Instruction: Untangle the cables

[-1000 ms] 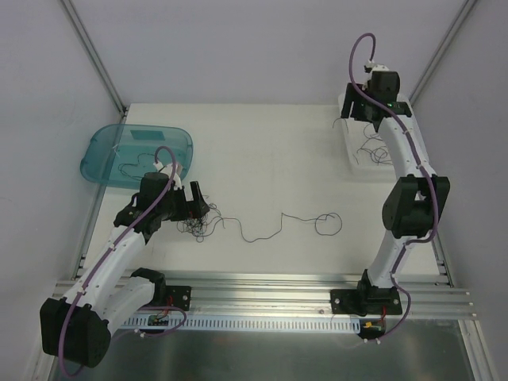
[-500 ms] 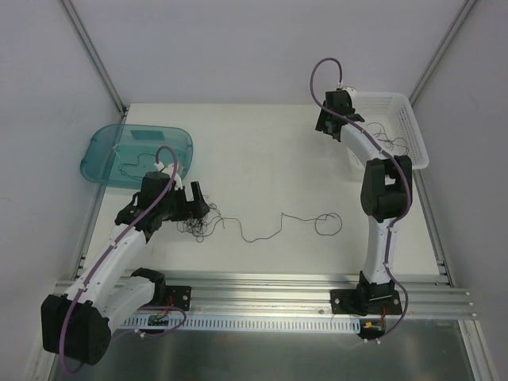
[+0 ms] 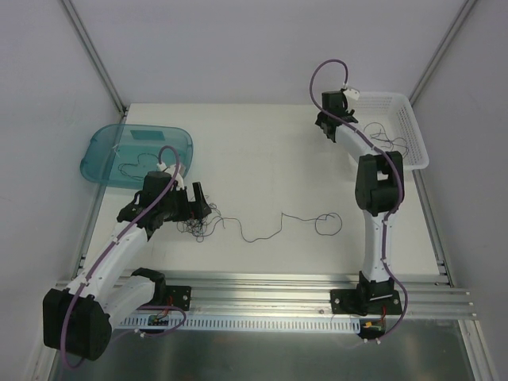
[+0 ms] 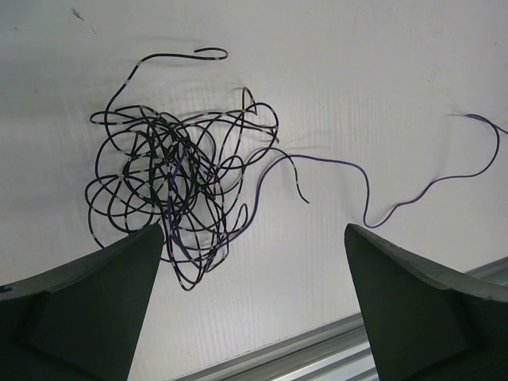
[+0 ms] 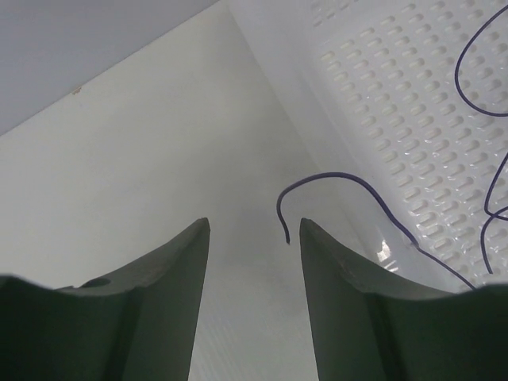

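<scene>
A tangle of thin dark cables (image 3: 197, 227) lies on the white table in front of my left gripper (image 3: 200, 208). In the left wrist view the tangle (image 4: 176, 181) sits just beyond the left finger, and my left gripper (image 4: 252, 230) is open and empty above the table. One long cable (image 3: 286, 224) runs right from the tangle and ends in a loop. It also shows in the left wrist view (image 4: 381, 208). My right gripper (image 3: 324, 127) is beside the white basket's left wall. In the right wrist view it (image 5: 254, 222) is open and empty, with a cable end (image 5: 317, 181) hanging over the rim.
A teal tray (image 3: 171, 141) at the back left holds one cable (image 3: 131, 168). The white basket (image 3: 413, 119) at the back right holds several cables (image 3: 390, 143), and its perforated floor shows in the right wrist view (image 5: 381, 111). An aluminium rail (image 3: 270, 286) runs along the near edge.
My right arm has swung left, from over the basket to just outside its left wall. My left arm and the tangle have hardly moved.
</scene>
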Robot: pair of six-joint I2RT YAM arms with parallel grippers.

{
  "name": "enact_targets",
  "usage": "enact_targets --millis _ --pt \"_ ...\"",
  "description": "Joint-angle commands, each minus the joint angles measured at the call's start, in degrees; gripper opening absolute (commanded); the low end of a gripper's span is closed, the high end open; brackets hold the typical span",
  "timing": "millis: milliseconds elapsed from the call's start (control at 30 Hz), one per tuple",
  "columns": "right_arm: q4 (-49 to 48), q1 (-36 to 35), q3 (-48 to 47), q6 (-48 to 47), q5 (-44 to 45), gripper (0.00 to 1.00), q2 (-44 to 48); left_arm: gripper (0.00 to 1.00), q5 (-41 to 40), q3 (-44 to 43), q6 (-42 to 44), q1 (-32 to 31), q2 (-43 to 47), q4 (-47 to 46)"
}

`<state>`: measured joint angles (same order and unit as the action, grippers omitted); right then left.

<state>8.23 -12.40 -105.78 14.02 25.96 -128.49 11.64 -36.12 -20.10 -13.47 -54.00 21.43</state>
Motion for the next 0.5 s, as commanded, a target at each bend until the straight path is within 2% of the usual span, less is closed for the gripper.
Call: enact_targets --millis 0,133,233,467 --pt "-3.8 0.3 -3.1 2.9 2.5 0.52 -1.8 0.99 1.4 -0.7 0.4 0.0 -0.1 -1.4" --pt "-4.0 0.4 -4.4 3.9 2.9 0.50 -3.3 0.99 1.5 -0.8 0.4 0.0 -0.4 -1.4" --pt "-5.1 0.5 -3.6 4.3 3.5 0.44 -3.3 0.99 1.6 -0.9 0.3 0.0 -0.6 -1.4" --pt "-6.3 0.8 -2.9 3.4 5.0 0.21 -2.3 0.99 1.7 -0.8 0.4 0.0 -0.7 -1.4"
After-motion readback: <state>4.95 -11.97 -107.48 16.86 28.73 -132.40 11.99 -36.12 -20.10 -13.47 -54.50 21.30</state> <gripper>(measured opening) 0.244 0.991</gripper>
